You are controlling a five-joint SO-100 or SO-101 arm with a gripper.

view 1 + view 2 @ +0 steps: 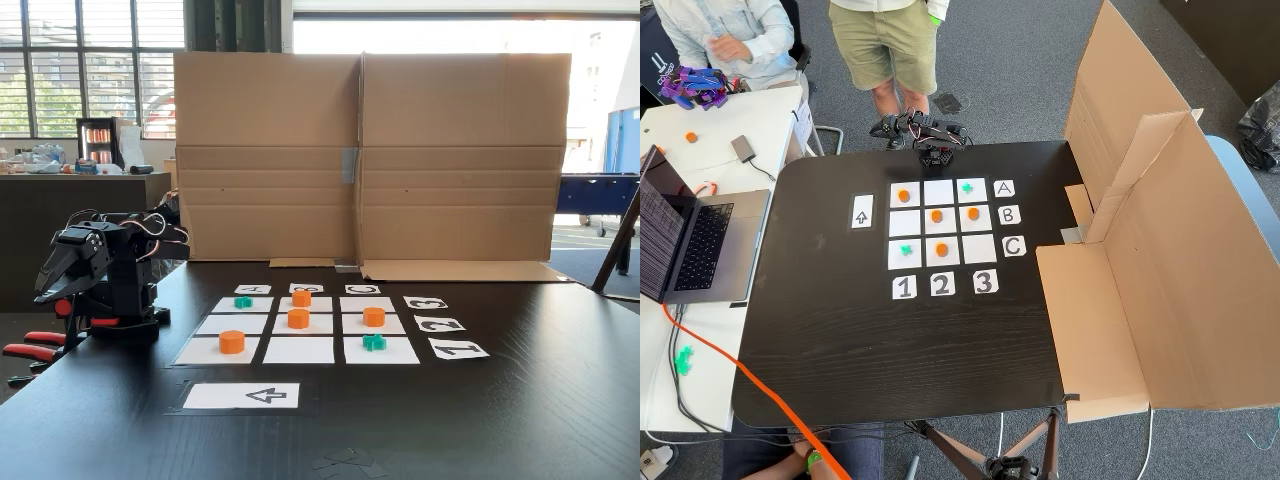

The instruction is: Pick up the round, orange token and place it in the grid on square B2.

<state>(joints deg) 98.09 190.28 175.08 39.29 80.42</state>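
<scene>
The token (pixel 298 318), a short orange plastic cylinder, already sits on square B2 (pixel 923 223), the middle of the grid (pixel 980 249). It looks light, stiff and smooth, best pinched across its round sides. The end effector (pixel 52 283) is folded back at the black tabletop's (pixel 520 420) edge; its opening cannot be told. Cardboard walls (pixel 460 160) back the scene; people stand nearby.

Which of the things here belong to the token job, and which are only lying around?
Belonging to the job:
- orange token on square B2
- the grid
- the claw, folded beside the grid

Lying about:
- green crosses
- arrow sheet
- cardboard screen
- laptop
- three other orange tokens
</scene>
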